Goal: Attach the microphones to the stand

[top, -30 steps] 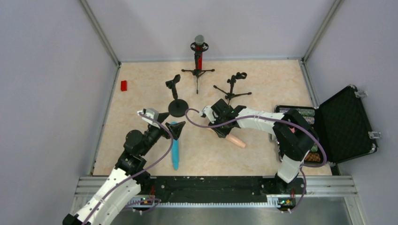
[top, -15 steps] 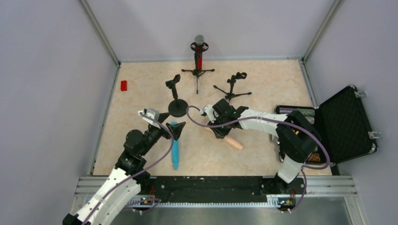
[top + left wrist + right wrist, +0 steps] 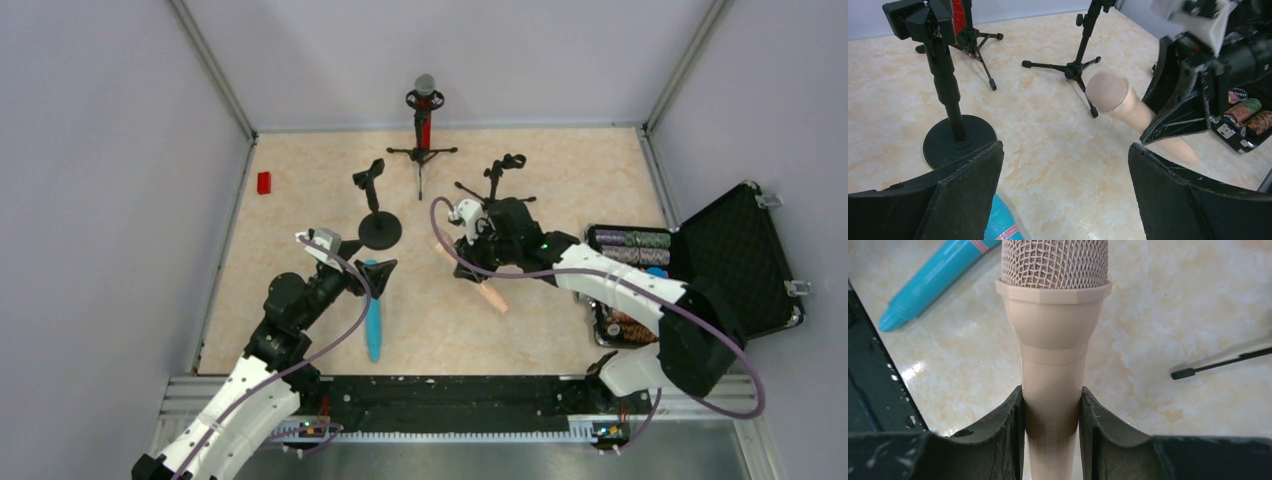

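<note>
- Jaws of the right gripper [image 3: 1052, 410] are clamped on the peach-beige stick microphone with a mesh head [image 3: 1053, 330]. Both black fingers [image 3: 1008, 430] press the handle just below the head collar.
- From above, that microphone [image 3: 495, 298] lies slantwise under the right gripper [image 3: 474, 266], with its tail pointing toward the near right. The left wrist view shows its head raised off the table. Whether the tail touches the surface cannot be told.
- Jaws of the left gripper [image 3: 1064, 150] stand wide apart and hold nothing. The left gripper [image 3: 368, 262] hovers over the head end of the all light-blue stick microphone [image 3: 374, 320].
- The light-blue microphone lies flat on the marbled beige table top [image 3: 570, 180], lengthwise toward the near edge.
- The glittery red microphone with a silver mesh head [image 3: 424, 125] stands upright in the black tripod stand at the far wall [image 3: 422, 155].
- The black stand with a round disc base [image 3: 380, 230] is just beyond the left gripper, its clip empty.
- A second black tripod stand [image 3: 495, 195] is just behind the right gripper, its clip also empty.
- An open black case [image 3: 740, 260] sits at the right edge with stacks of poker chips [image 3: 625, 240] in it.
- A small red block [image 3: 264, 183] lies by the left wall.
</note>
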Robot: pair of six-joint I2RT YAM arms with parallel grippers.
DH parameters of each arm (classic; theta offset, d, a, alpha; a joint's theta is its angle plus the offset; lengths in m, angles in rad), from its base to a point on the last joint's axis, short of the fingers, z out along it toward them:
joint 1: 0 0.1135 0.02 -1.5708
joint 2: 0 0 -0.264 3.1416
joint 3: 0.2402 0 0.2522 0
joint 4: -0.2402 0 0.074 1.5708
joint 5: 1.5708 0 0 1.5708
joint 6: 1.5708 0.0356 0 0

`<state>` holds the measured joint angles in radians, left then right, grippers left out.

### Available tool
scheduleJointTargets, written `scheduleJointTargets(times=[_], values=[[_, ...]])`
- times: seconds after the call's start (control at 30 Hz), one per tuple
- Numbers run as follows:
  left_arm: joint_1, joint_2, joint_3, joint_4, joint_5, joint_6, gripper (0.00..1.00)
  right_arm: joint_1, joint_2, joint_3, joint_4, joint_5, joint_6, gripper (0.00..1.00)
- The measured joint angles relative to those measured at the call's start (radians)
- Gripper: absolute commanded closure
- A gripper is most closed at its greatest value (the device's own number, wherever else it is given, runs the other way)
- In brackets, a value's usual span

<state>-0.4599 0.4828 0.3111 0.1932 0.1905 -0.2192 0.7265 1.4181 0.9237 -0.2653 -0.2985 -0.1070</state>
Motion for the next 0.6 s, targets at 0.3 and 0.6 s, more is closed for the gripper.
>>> scheduleJointTargets(times=[0.3,0.6], values=[[0.000,0.074,0.045,-0.025,0.001,-0.053,0.01,-0.063,-0.312,-0.122,0.170,-0.023,0.103,1.00],[0.000,0.100,0.050,-0.026,0.023,-0.087,0.02,-0.064,-0.576,-0.257,0.316,0.111,0.198,1.00]])
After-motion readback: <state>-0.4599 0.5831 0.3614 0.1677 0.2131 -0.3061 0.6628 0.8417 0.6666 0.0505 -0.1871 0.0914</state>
